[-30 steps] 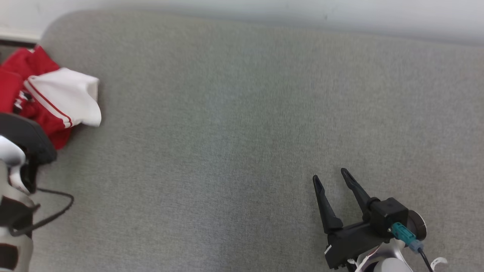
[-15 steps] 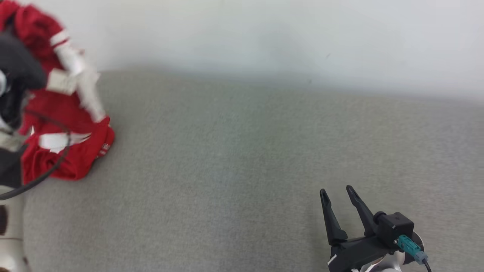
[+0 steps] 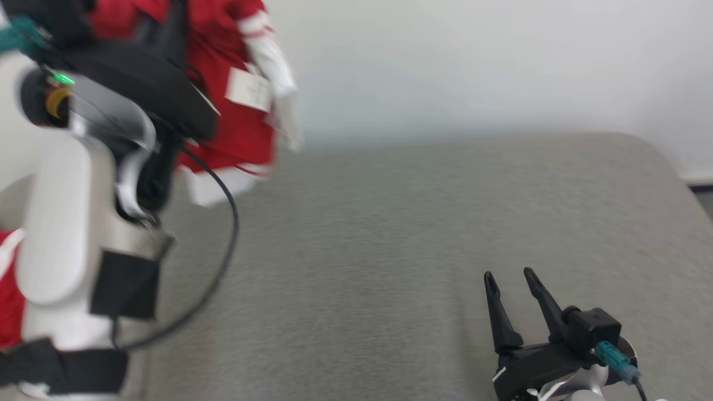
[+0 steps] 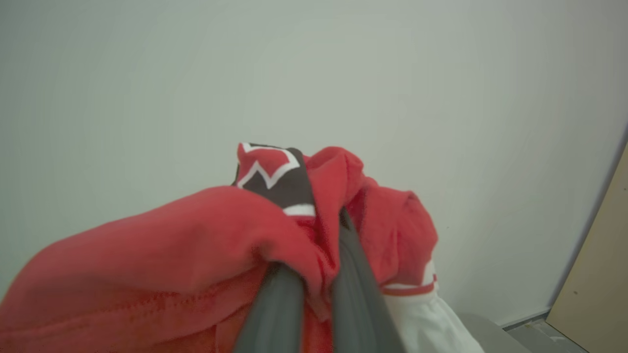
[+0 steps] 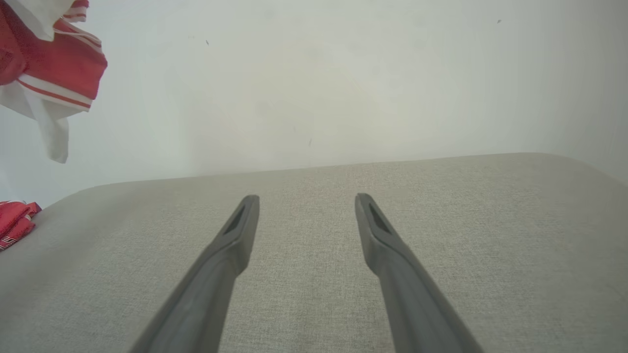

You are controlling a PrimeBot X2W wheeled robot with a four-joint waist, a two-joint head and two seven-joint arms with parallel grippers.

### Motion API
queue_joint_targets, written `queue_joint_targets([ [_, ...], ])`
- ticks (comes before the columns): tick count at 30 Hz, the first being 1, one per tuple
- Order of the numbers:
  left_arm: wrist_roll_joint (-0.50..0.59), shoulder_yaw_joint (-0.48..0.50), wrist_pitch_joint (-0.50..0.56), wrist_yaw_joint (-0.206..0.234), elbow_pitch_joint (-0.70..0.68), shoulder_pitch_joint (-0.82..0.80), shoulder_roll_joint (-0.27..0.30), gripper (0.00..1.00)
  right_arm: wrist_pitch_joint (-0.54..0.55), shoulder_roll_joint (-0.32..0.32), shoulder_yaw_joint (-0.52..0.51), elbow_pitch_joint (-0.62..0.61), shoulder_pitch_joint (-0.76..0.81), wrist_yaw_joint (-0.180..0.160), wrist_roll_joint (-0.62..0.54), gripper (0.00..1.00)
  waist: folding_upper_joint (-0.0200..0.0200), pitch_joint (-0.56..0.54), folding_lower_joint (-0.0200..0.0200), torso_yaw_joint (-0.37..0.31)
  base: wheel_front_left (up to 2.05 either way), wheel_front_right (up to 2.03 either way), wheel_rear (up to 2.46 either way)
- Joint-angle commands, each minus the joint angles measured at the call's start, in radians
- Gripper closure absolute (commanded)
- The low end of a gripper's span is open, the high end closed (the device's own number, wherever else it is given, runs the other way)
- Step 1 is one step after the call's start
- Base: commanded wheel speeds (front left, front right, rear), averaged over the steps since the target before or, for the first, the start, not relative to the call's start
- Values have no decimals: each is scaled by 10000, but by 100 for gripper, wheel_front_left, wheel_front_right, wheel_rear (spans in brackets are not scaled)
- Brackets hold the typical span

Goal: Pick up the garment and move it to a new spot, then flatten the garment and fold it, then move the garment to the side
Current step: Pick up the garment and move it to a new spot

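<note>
1. Slippage looks like the main risk. The left gripper [image 4: 319, 255] is clamped on only a bunched fold of the red-and-white garment [image 3: 234, 83], and most of the cloth hangs loose. A fast swing could pull the fold free and drop the garment short of its new spot.
2. Snagging is a second risk. A black cable [image 3: 223, 267] loops under the left arm, just beside the hanging hem, and could catch it.
3. Landing as a wad would make flattening harder, since the sleeves and a white tag [image 3: 249, 89] dangle unevenly.
4. The garment hangs above the far left corner of the grey padded surface [image 3: 390, 250]. From the right wrist view it is lifted clear of that surface. The pinched fold sits between the left fingers [image 4: 353, 274], with cloth draped over and below them.
5. The right gripper [image 3: 509, 274] sits low over the near right part of the surface with its jaws spread and nothing between them. It is well apart from the garment.
6. Some red cloth [image 5: 14, 220] lies at the surface's left edge. I cannot tell whether it belongs to the same garment.
</note>
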Motion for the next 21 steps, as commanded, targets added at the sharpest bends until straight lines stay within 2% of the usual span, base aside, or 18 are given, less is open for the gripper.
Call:
queue_joint_targets([
  [1, -41, -79, -66, 59, -152, 339, -72, 100, 26, -4, -12, -76, -76, 28, -31, 0, 1, 210, 1, -1490, 0, 0, 0],
  [7, -199, -638, -87, 230, -566, 1926, -506, 100, 65, -9, -128, -174, 114, 26, -124, 0, 1, 559, 1, -2885, 0, 0, 0],
  [11, -61, -1133, -218, 307, -99, 2911, -598, 100, 82, 2, -231, -291, 251, 26, -90, 0, 1, 813, 1, -3376, 0, 0, 0],
  [15, 22, -1731, -374, 304, 1059, 3629, -697, 98, 31, -1, -135, -371, 228, 26, 42, 0, 1, 994, 1, -3541, 0, 0, 0],
  [16, -56, -1839, -454, 304, 1357, 3738, -731, 64, 32, -1, -100, -376, 213, 26, 70, 0, 1, 1018, 1, -3530, 0, 0, 0],
  [17, -95, -1981, -536, 321, 1672, 3803, -750, 0, 34, -1, -72, -365, 207, 26, 81, 0, 1, 1019, 1, -3488, 0, 0, 0],
  [21, -259, -2400, -895, 343, 2519, 3949, -787, 0, 91, -4, -116, -307, 253, 26, -11, 0, 1, 918, 1, -3075, 0, 0, 0],
])
